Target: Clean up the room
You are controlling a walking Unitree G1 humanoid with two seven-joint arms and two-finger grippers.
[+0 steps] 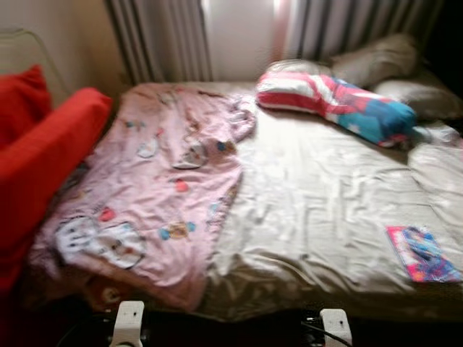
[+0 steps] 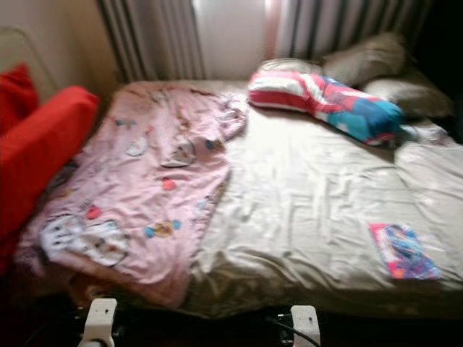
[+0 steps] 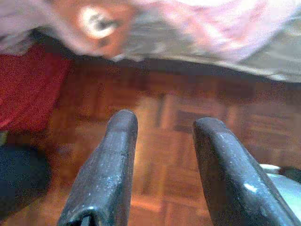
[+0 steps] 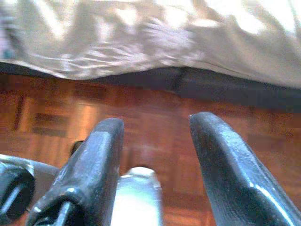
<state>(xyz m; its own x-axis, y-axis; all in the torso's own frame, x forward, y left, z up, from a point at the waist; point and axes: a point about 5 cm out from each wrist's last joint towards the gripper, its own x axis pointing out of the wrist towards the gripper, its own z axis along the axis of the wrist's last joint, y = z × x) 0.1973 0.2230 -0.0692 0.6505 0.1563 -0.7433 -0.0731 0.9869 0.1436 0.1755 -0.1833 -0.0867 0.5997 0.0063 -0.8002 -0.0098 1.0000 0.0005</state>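
Note:
A bed with a beige sheet (image 1: 318, 210) stands before me. A pink cartoon-print blanket (image 1: 159, 188) lies rumpled across its left half and hangs over the near edge. A red, white and blue pillow (image 1: 340, 97) rests at the head, beside grey-beige pillows (image 1: 383, 61). A small colourful book (image 1: 422, 253) lies near the bed's right front corner. My left gripper (image 3: 164, 141) hangs open over the wooden floor below the blanket's edge. My right gripper (image 4: 153, 141) hangs open above the floor by the bed's edge. Both hold nothing.
A red sofa or chair (image 1: 36, 159) with a red cushion stands close at the left of the bed. Striped curtains (image 1: 166, 36) cover the window behind. Wooden parquet floor (image 4: 155, 117) runs under the bed's near edge.

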